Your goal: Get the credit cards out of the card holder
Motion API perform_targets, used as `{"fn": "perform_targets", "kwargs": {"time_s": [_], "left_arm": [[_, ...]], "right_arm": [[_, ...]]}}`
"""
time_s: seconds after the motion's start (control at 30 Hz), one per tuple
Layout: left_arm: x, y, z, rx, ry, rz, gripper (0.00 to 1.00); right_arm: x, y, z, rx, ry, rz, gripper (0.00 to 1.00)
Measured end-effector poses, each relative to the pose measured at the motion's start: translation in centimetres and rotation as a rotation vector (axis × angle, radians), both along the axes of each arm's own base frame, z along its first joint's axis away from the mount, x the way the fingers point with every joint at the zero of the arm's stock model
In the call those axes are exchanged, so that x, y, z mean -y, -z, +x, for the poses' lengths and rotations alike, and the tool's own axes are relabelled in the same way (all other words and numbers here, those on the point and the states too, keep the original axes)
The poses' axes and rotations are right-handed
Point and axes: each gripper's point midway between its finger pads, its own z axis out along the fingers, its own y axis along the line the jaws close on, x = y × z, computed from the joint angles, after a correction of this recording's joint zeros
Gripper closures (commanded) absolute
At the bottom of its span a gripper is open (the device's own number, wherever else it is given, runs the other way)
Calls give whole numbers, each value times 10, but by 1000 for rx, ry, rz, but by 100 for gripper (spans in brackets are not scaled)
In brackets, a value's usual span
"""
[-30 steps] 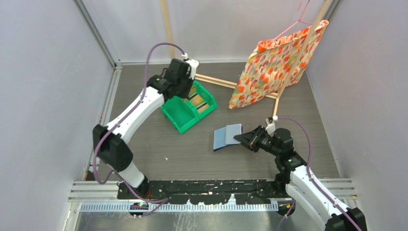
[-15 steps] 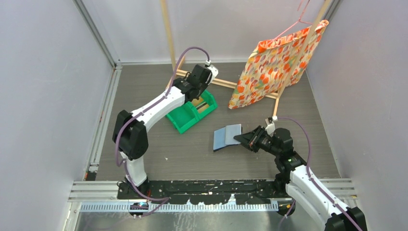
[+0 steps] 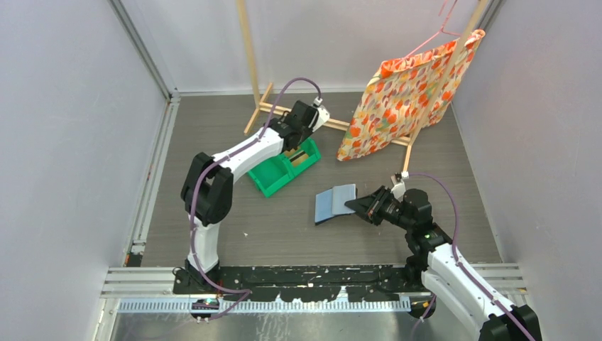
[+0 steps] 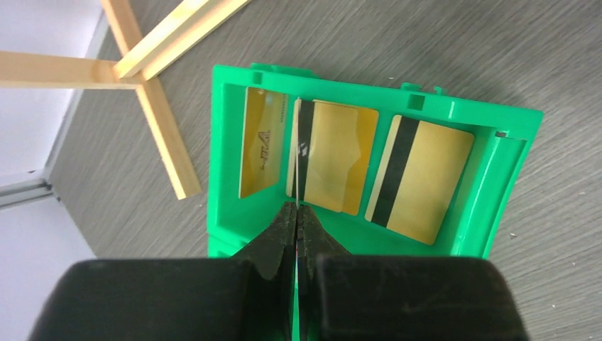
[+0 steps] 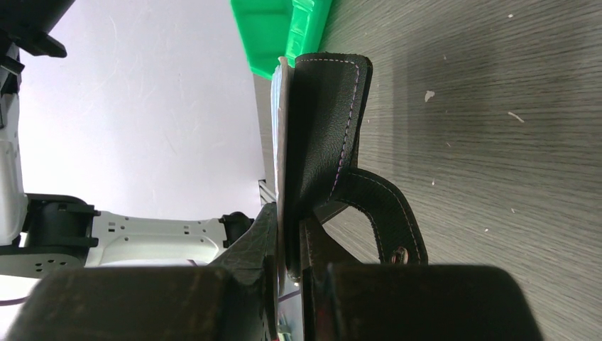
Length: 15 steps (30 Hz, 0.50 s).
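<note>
My left gripper (image 4: pixel 296 207) is shut on a thin credit card (image 4: pixel 296 149) seen edge-on, held above the far compartment of the green bin (image 4: pixel 369 92). Three golden credit cards (image 4: pixel 422 177) lie in that compartment, two showing a dark stripe. In the top view the left gripper (image 3: pixel 298 135) hangs over the bin (image 3: pixel 266 177). The card holder (image 3: pixel 335 202) is held spread above the table with its grey-blue inside up. My right gripper (image 3: pixel 357 206) is shut on its right edge. The right wrist view shows the dark leather holder (image 5: pixel 326 121) pinched between the fingers (image 5: pixel 255 241).
A wooden rack (image 3: pixel 334 122) stands behind the bin, its base bars (image 4: pixel 163 128) just beyond the bin's far wall. An orange flowered cloth (image 3: pixel 412 92) hangs at the back right. Grey walls close in both sides.
The left arm has swung to the right, carrying its gripper from the bin's back left corner to over the far compartment. The right arm and the card holder have not moved.
</note>
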Motion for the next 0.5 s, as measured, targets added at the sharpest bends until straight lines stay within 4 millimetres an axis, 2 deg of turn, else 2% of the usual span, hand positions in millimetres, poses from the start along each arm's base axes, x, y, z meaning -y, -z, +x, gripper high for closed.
{"fn": "perform_targets", "kwargs": {"time_s": [0.1,0.5], "left_arm": [[1,7,1,-33,19,-29,100],[-21,16,23,-130,32,-128,100]], "right_arm": [[0,1,0,-4,-1,-4,99],[1,6,-2,-17,-5,-21,99]]}}
